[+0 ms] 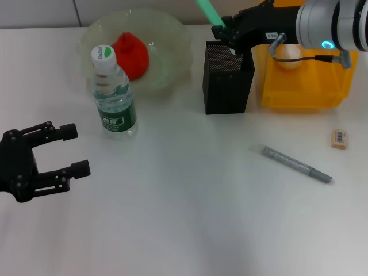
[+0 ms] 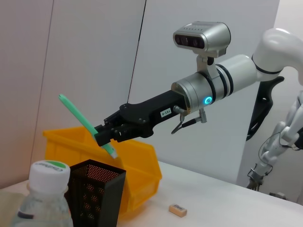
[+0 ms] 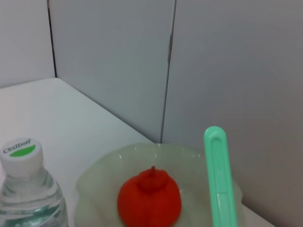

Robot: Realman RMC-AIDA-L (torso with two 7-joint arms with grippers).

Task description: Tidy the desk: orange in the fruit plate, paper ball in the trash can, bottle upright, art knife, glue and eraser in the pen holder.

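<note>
Right end effector (image 1: 225, 33) pinches a green art knife (image 1: 208, 11) tilted above the pen holder (image 1: 226, 80); left end effector (image 1: 57, 150) is held open above the worktop (image 1: 184, 218). Trash can (image 1: 305, 83) holds the paper ball (image 1: 287, 56). Fruit plate (image 1: 172, 52) holds the orange (image 1: 132, 54); the bottle (image 1: 112, 95) stands upright; a grey glue stick (image 1: 296, 164) and eraser (image 1: 339, 138) lie apart.

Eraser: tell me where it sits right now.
In the head view the eraser lies flat on the table at the robot's far right, in front of the trash can and just beyond the grey pen-like stick.
</note>
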